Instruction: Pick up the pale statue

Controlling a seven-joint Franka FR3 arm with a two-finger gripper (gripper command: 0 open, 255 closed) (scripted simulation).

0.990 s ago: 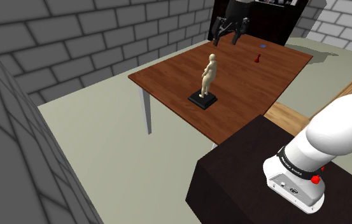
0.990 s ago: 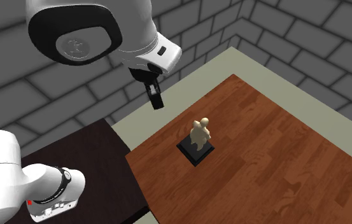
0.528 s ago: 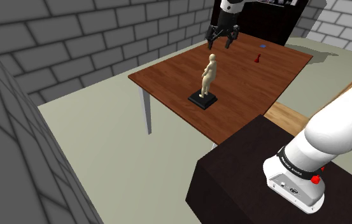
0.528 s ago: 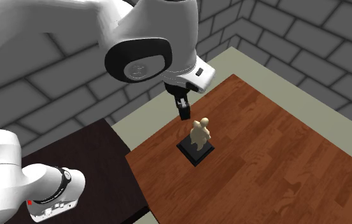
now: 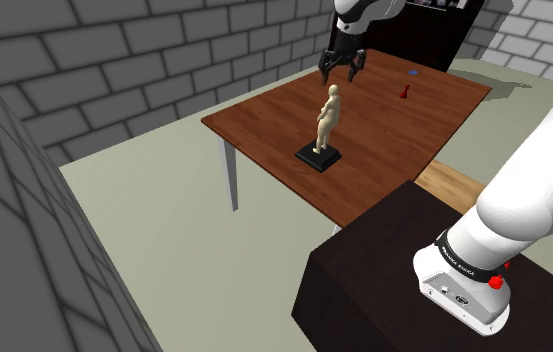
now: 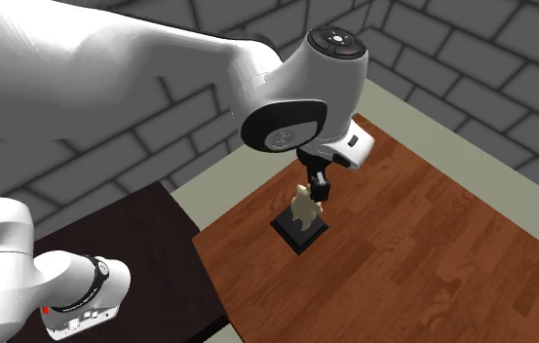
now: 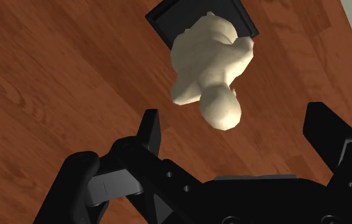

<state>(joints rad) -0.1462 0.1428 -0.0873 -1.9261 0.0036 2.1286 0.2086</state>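
Observation:
The pale statue (image 5: 327, 118) is a cream human figure standing upright on a black square base (image 5: 319, 156), near one corner of the brown wooden table (image 5: 384, 140). My black gripper (image 5: 341, 72) hovers open just above and slightly behind the statue's head. In the second exterior view the gripper (image 6: 318, 187) hangs beside the statue (image 6: 302, 205), partly in front of its head. In the wrist view the statue's head (image 7: 221, 108) lies between and just beyond the two spread fingers (image 7: 150, 130), which do not touch it.
A small red piece (image 5: 403, 93) and a small blue item (image 5: 413, 73) lie on the table's far side. A dark cabinet (image 5: 434, 35) stands behind the table, a light wooden board (image 5: 459, 185) beside the dark stand (image 5: 394, 270). Brick walls surround the room.
The arm has swung over the table and the gripper has come down toward the statue's head, still open. The statue has not moved.

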